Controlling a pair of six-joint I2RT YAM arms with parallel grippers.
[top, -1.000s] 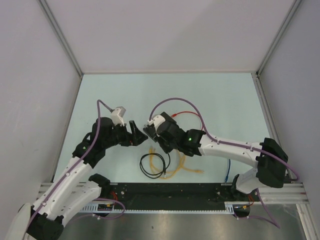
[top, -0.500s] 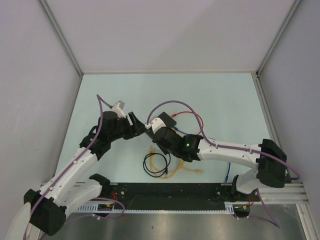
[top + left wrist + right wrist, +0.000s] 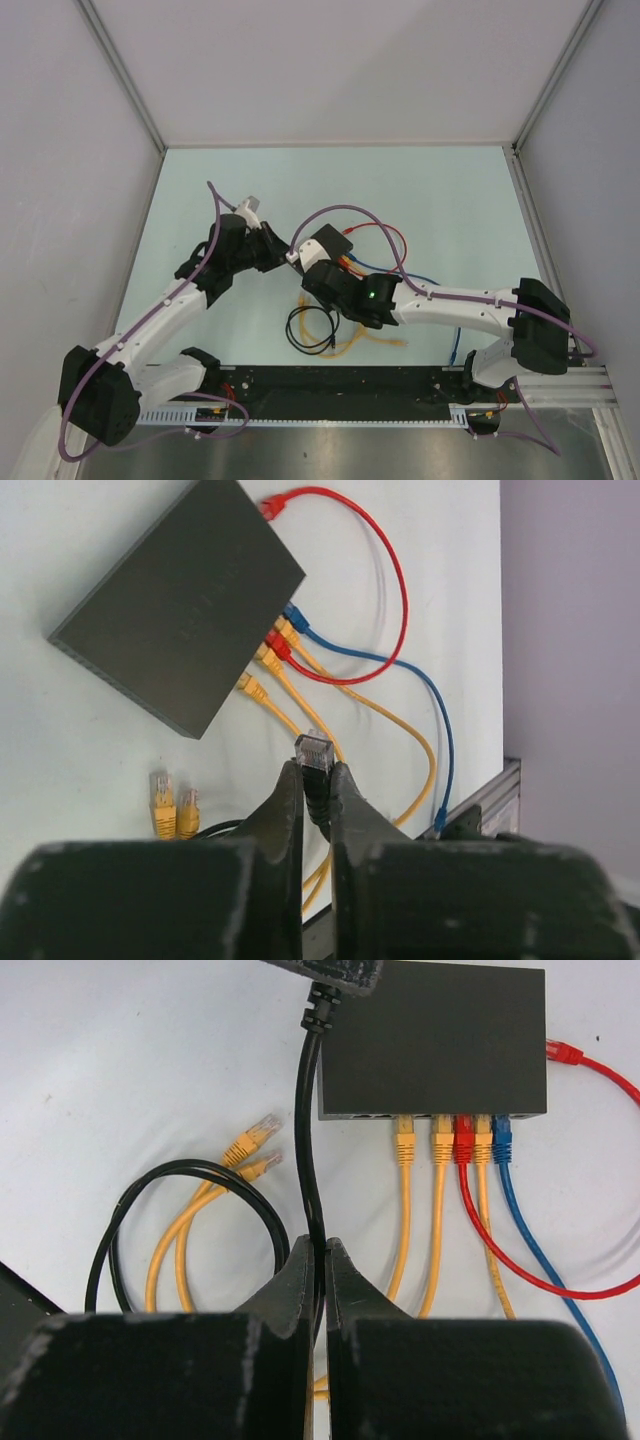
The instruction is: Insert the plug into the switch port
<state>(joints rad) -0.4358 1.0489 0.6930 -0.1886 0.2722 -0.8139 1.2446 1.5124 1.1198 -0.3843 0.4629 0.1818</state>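
Observation:
The plug is clear, on a black boot, and my left gripper is shut on that boot with the tip sticking out. It points at the socket edge of the black switch and stands a short way off it. My right gripper is shut on the black cable below the boot. The switch has free sockets at the left end of its row. From above, the left gripper sits just left of the switch.
Yellow, red and blue cables fill the right sockets of the switch. Two loose yellow plugs lie left of it, beside the black cable's loop. A red cable arcs round the switch's far side. The rail runs along the near edge.
My left gripper has closed on the plug's boot and moved farther from the base, toward the switch. The right gripper, still shut, has stayed in place on the black cable.

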